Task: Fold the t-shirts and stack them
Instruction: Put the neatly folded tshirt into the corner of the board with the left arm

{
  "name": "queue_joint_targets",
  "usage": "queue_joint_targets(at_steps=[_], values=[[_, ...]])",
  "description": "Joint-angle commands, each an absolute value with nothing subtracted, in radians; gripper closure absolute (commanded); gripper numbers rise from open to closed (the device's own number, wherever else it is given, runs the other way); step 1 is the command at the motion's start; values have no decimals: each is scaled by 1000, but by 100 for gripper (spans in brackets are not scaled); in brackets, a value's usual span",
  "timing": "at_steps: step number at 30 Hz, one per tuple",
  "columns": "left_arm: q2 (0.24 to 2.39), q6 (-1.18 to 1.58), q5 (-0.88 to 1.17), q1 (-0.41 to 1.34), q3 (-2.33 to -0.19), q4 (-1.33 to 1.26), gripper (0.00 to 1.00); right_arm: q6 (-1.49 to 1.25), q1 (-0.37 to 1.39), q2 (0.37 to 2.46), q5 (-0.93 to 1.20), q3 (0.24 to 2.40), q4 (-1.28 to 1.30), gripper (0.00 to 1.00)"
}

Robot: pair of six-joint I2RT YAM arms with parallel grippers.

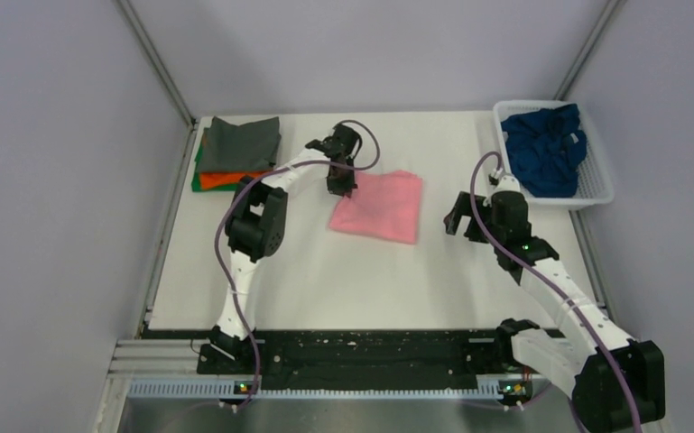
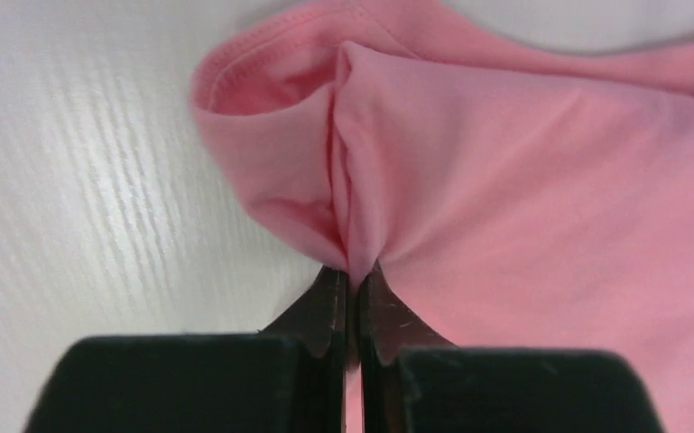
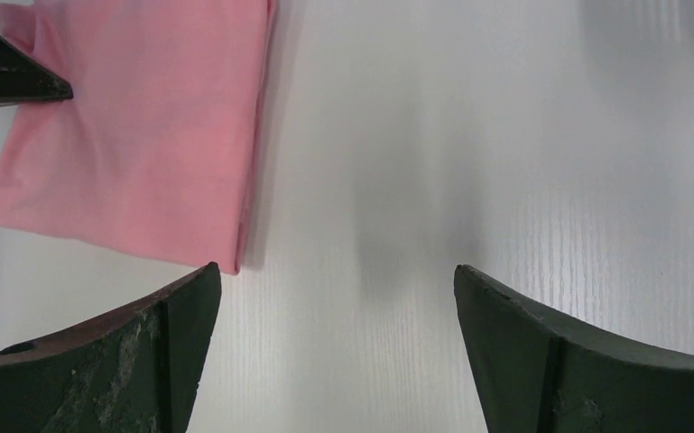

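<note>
Left tool [image 2: 352, 280] pressed together, pinching the far left corner of the folded pink shirt [image 1: 381, 207] at mid-worktop [image 1: 325, 280]. The stack [image 1: 239, 153] of folded shirts lies farther left, at the far corner; the left arm is nearer. Right tool [image 3: 336, 271] spread, empty, right of the shirt.

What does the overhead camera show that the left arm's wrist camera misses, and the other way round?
Only overhead: the folded stack at the far left, the white basket holding a navy blue t-shirt, and the right gripper, open. Only the left wrist: how the fingertips pinch up a ridge of cloth, close up. Both: the left gripper shut on the pink t-shirt, on the white table.
</note>
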State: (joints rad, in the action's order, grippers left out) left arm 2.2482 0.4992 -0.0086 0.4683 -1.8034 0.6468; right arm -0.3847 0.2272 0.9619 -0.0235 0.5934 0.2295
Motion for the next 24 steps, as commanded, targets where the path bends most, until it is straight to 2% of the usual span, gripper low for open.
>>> queue_joint_targets(at_steps=[1,5,9,19,24], values=[[2307,490,-301,487,-1907,805,100,-372,224,932,-45,579,211,1],[2286,407,-545,486,-1968,843,100,-381,223,936,-20,562,188,1],[2235,202,-752,476,-1946,734,100,-392,224,957,-5,557,158,1],[2128,-150,-823,411,-1960,509,100,-397,224,1023,45,557,132,1],[2096,-230,-830,373,-1990,435,100,-402,224,1047,54,560,129,1]])
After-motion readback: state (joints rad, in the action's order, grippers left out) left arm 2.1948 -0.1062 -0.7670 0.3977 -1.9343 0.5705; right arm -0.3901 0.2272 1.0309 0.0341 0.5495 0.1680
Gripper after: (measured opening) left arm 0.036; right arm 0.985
